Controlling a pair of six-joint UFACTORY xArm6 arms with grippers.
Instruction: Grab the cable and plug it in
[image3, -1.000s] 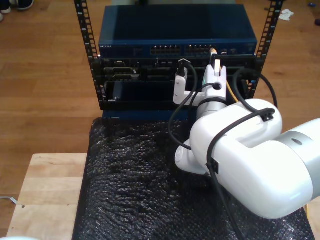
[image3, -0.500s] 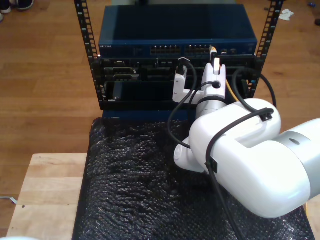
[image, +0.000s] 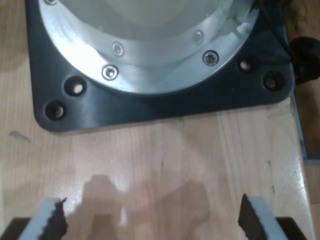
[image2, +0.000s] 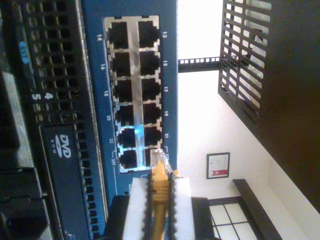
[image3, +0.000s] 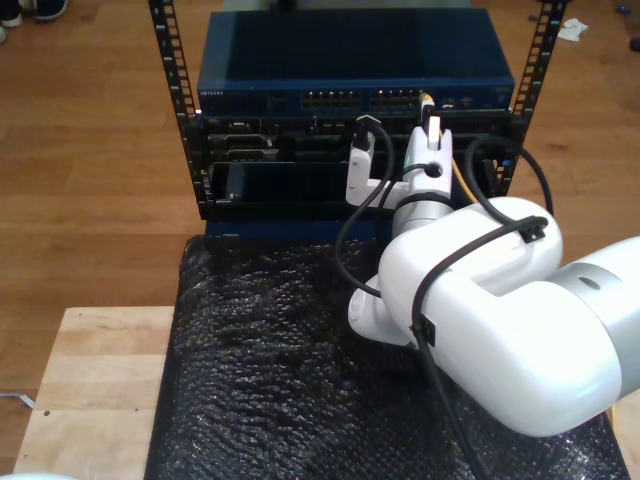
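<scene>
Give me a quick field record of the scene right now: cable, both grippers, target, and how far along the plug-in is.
cable: thin yellow-orange network cable with clear plastic plug, held between the pads
second gripper: my second gripper shut on the cable, plug pointing at the ports
first gripper: my first gripper open over the pale wooden tabletop, holding nothing
target: blue network switch in the black rack
progress: plug tip at the port block's end, not visibly seated

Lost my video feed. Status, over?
Second claw shut on cable, plug at switch ports, not seated. First claw open over wooden table.
</scene>
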